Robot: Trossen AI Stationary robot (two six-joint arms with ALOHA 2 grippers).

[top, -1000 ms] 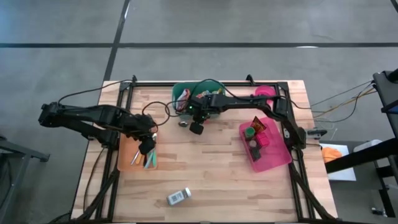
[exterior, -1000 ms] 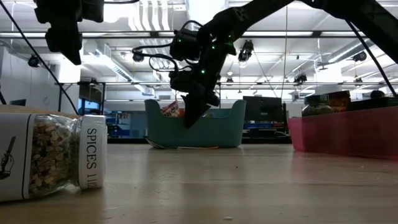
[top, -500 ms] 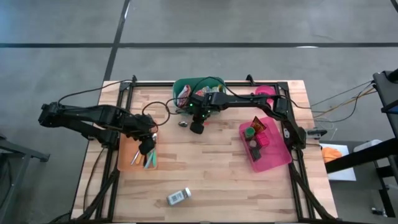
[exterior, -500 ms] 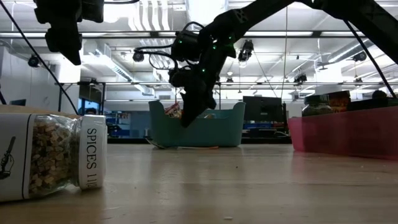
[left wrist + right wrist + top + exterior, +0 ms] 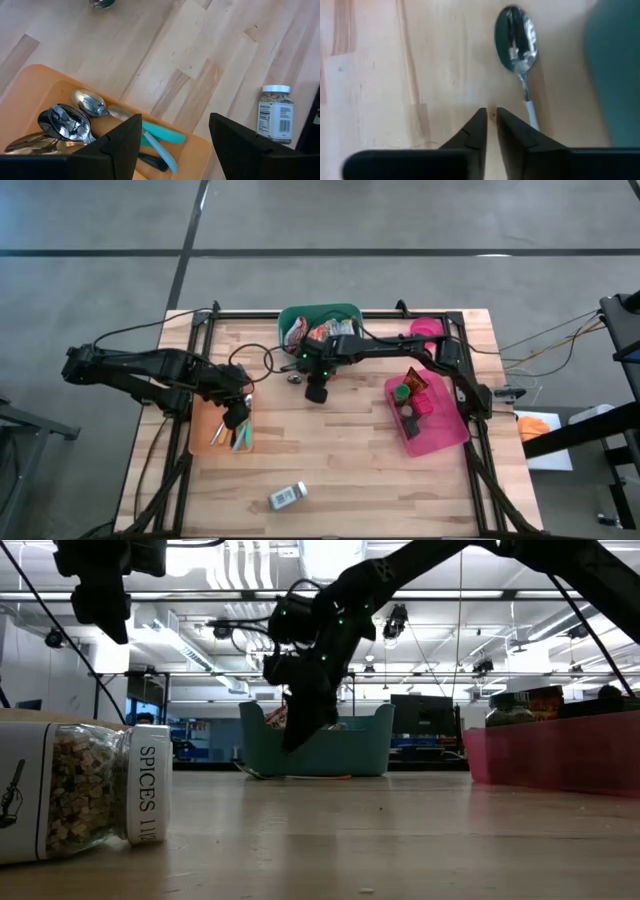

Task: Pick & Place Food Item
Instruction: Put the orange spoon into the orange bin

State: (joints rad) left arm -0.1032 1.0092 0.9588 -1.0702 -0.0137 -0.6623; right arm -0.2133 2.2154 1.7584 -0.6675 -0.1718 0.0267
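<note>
A green bin [image 5: 345,313] at the table's far middle holds food packets [image 5: 308,332]. My right gripper [image 5: 316,392] hangs just in front of it, pointing steeply down above bare wood with its fingers shut on nothing [image 5: 490,125]. A metal spoon [image 5: 516,37] with a pale handle lies flat on the table just beyond the fingertips, beside the bin wall [image 5: 615,75]. My left gripper [image 5: 175,142] waits open above the orange tray [image 5: 205,430] at the left. That tray holds spoons [image 5: 65,122] and a teal-handled utensil [image 5: 160,140].
A pink tray [image 5: 445,435] at the right holds a red packet, a green-lidded item and a dark can. A spice jar [image 5: 287,496] lies on its side near the front edge, close to the low camera [image 5: 80,790]. A pink bowl [image 5: 425,328] sits at the far right.
My right gripper has turned and tipped at the wrist, and its tip has sunk slightly toward the table beside the spoon. The wrist has drawn off the green bin, uncovering more of the packets. The left arm has kept still.
</note>
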